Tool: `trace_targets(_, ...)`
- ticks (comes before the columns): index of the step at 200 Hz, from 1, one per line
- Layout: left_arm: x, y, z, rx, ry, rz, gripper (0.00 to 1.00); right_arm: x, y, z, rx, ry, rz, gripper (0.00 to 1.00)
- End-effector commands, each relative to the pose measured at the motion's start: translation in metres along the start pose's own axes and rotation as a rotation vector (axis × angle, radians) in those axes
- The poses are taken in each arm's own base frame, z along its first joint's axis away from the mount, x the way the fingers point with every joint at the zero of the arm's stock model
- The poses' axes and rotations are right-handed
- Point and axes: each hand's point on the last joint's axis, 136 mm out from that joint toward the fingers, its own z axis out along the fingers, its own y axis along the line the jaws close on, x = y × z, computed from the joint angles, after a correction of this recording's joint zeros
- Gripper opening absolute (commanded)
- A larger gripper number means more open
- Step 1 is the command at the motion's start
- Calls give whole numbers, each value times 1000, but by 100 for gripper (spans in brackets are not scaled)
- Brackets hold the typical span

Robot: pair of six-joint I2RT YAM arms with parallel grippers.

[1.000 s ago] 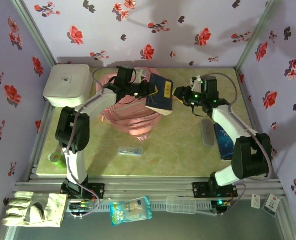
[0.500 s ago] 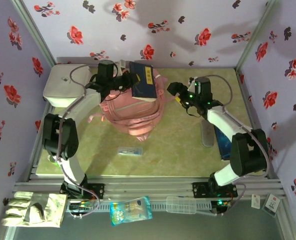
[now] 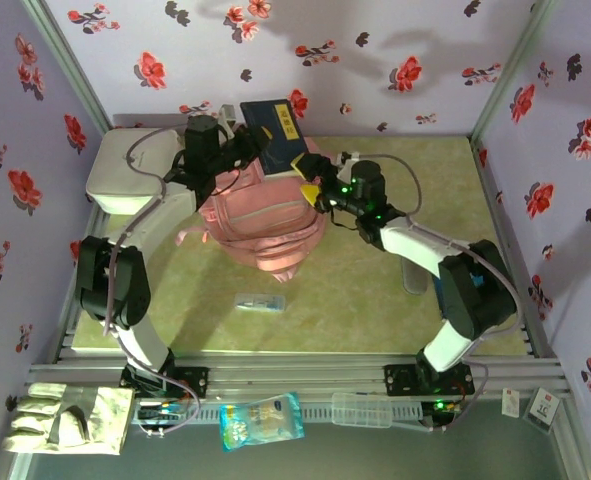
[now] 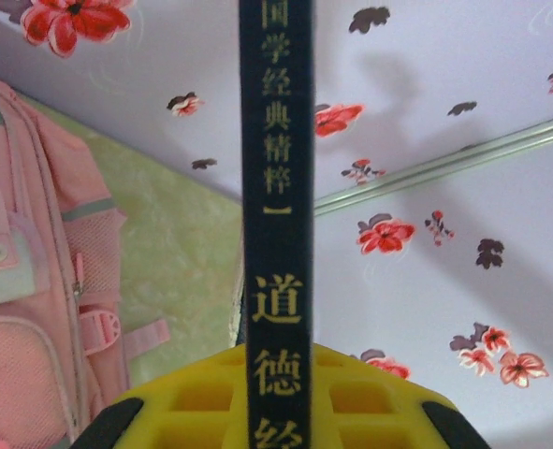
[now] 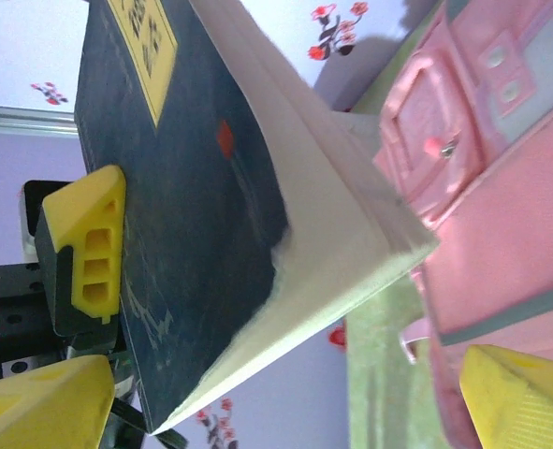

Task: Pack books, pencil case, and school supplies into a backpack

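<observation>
We have swung the navy book (image 3: pixel 275 128), clamped in our left fingers (image 4: pixel 201 393), from the backpack's (image 3: pixel 265 215) right side to its far end, while our right fingers (image 5: pixel 519 398) have spread wide and moved left beside it.

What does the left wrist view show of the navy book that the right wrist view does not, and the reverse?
Left wrist: the spine of the navy book, with gold characters, clamped in the left gripper. Right wrist: its front cover with a yellow label, its white page edges, and the right gripper, open. Both: the book and the pink backpack.
</observation>
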Motion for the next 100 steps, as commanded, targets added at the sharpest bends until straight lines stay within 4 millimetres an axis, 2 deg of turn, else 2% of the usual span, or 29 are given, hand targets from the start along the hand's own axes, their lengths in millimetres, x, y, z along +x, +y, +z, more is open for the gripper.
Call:
trace_targets(1, -28, -47, -21, 136, -113, 8, 0, -16, 44, 10, -179, -63, 47, 96)
trace_targets(29, -31, -53, -24, 166, -134, -15, 0, -15, 65, 22, -261, -60, 63, 95)
trace_targets(42, -31, -54, -25, 172, -137, -25, 0, -14, 68, 28, -273, -57, 66, 93)
trace_targets(100, -34, -49, -32, 189, -186, -95, 0, -25, 74, 36, -341, -111, 58, 70)
